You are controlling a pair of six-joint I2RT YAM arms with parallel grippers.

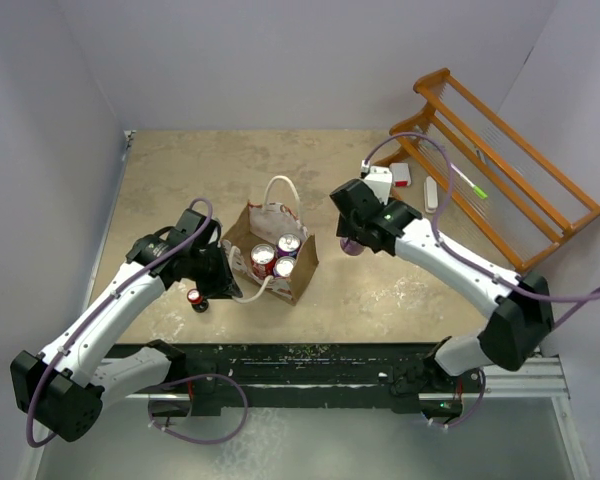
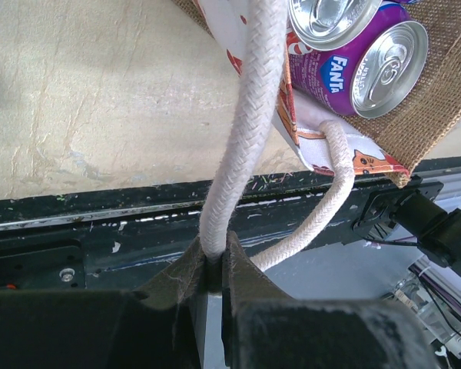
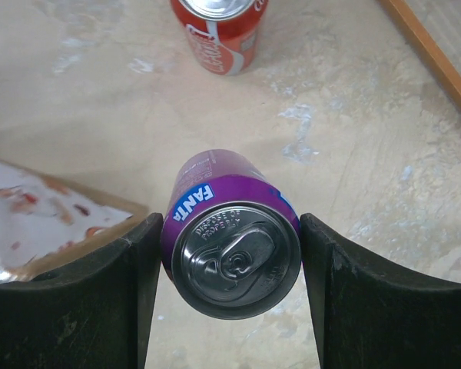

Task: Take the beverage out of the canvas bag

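Note:
The canvas bag (image 1: pixel 270 262) stands mid-table, tan sides and white printed faces, holding a red can (image 1: pixel 263 258) and two purple cans (image 1: pixel 288 245). My left gripper (image 1: pixel 225 287) is shut on its near white rope handle (image 2: pixel 250 115), at the bag's front-left; the jaws (image 2: pixel 213 257) pinch the rope. The left wrist view shows the bag's edge (image 2: pixel 415 115) and a purple Fanta can (image 2: pixel 369 65) inside. My right gripper (image 1: pixel 353 243) is just right of the bag (image 3: pixel 54 207), shut (image 3: pixel 232 231) on a purple Fanta can (image 3: pixel 234 257), both fingers against its sides.
A red can (image 3: pixel 219 31) stands on the table beyond the held can. A small red can-like thing (image 1: pixel 195 297) lies left of the bag. A wooden rack (image 1: pixel 500 170), a white box (image 1: pixel 380 183) and small items sit back right. The black rail (image 1: pixel 310 360) runs along the front.

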